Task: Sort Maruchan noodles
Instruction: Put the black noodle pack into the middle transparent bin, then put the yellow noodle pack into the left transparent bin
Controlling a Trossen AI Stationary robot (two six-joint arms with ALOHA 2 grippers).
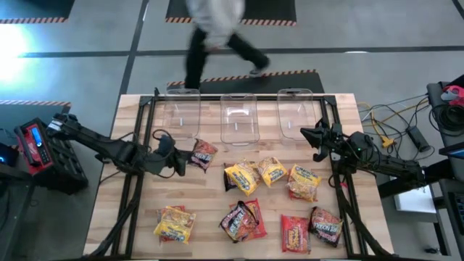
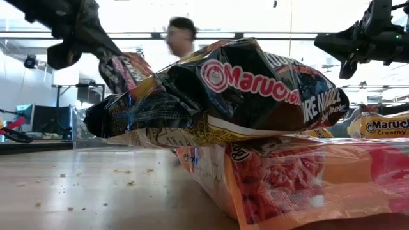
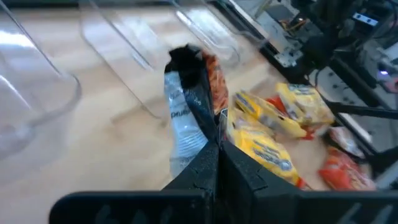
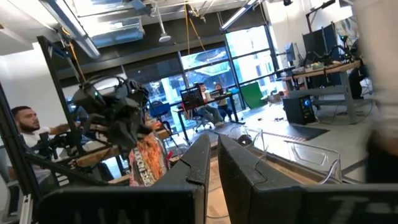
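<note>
Several Maruchan noodle packets lie flat on the table's near half: yellow ones (image 1: 241, 176) (image 1: 304, 181) (image 1: 174, 223), a red one (image 1: 295, 233) and dark ones (image 1: 243, 220) (image 1: 326, 226). My left gripper (image 1: 185, 158) is at the table's left middle, shut on a dark packet with orange print (image 1: 204, 154), which also shows in the left wrist view (image 3: 189, 106) and the low view (image 2: 124, 70). My right gripper (image 1: 308, 136) is in the air near the right clear bin (image 1: 297, 112), shut and empty. Its fingers (image 4: 213, 155) nearly touch. My left gripper pinches the dark packet between its two fingers at the edge nearest them (image 3: 208, 142). The fingers come from the table's left, roughly level. The packet sticks out beyond the fingertips on edge, lifted clear of the table.
Three clear plastic bins stand in a row at the table's far edge: left (image 1: 181, 112), middle (image 1: 239, 116) and right. A person (image 1: 217, 36) walks behind the table. Cables and gear (image 1: 406, 130) lie off the right side. Bare wood shows at the near left (image 1: 116, 217).
</note>
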